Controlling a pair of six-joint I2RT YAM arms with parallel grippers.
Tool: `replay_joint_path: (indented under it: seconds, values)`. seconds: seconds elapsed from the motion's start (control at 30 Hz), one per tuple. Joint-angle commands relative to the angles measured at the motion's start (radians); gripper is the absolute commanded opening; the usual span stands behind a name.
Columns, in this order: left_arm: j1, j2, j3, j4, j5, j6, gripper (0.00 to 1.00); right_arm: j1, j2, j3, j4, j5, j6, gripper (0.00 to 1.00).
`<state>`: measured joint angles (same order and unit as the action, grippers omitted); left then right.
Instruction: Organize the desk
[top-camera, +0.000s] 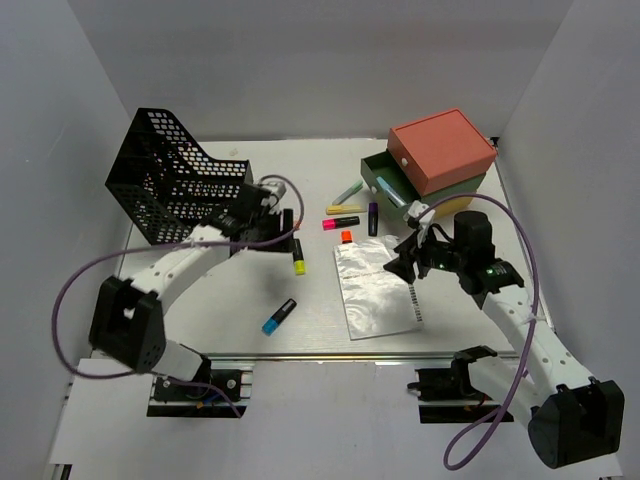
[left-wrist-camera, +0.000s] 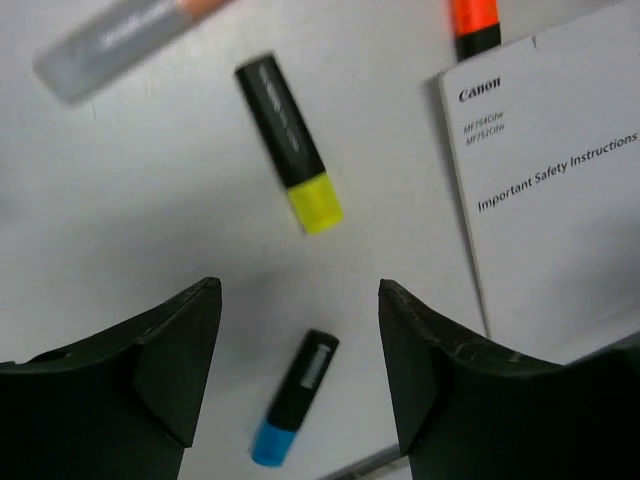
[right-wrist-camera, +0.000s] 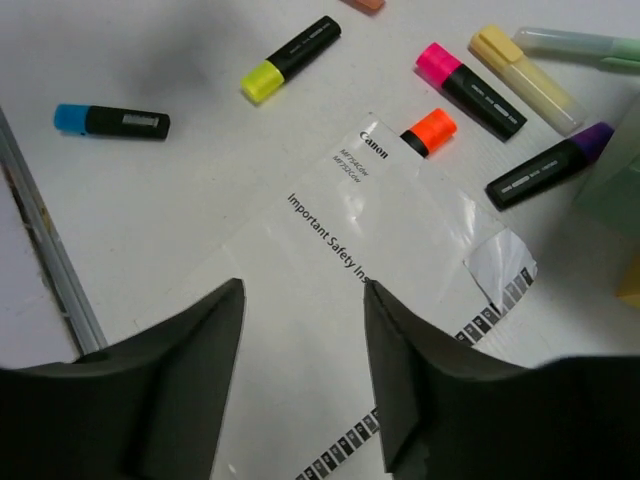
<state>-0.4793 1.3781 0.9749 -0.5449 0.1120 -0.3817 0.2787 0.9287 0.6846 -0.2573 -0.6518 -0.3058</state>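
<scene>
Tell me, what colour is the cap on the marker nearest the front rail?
Blue. The marker shows best in the left wrist view.

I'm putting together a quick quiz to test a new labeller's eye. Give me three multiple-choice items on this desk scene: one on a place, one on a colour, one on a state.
1. Where on the desk does the black mesh basket stand?
A. far left corner
B. far right corner
C. middle of the near edge

2. What colour is the cap of the highlighter lying nearest the front rail?
A. pink
B. blue
C. purple

3. How is the left gripper?
A. fully shut
B. out of view
C. open, holding nothing

Answers:
1 A, since the top view shows it at the back left.
2 B, since the blue-capped one lies closest to the rail.
3 C, since in its wrist view the jaws stand apart with only desk between them.
</scene>
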Motion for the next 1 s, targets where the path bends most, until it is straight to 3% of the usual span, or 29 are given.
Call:
replay_joint_path:
  seconds: [0.0,0.1,0.17,0.37,0.63,0.97]
  values:
    - [-0.010,0.178,0.168,0.036,-0.022,0.230,0.73,-0.019,-0.018,0.020,0.009,-0.086,-0.062,0.62]
    - [-0.010,0.342,0.312,-0.042,0.061,0.434,0.71,-0.032,-0.033,0.026,-0.028,-0.111,-0.113,0.66]
    - [-0.010,0.416,0.433,-0.101,0.089,0.490,0.72,-0.036,-0.050,0.024,-0.034,-0.120,-0.134,0.68]
    - [0.001,0.628,0.659,-0.271,0.011,0.702,0.72,-0.045,-0.090,0.012,-0.036,-0.120,-0.154,0.69]
    - [0.001,0.596,0.568,-0.126,-0.150,0.856,0.74,-0.044,-0.091,0.009,-0.036,-0.121,-0.164,0.69]
    - [0.010,0.633,0.527,-0.070,-0.138,0.929,0.73,-0.062,-0.090,-0.003,-0.030,-0.121,-0.164,0.69]
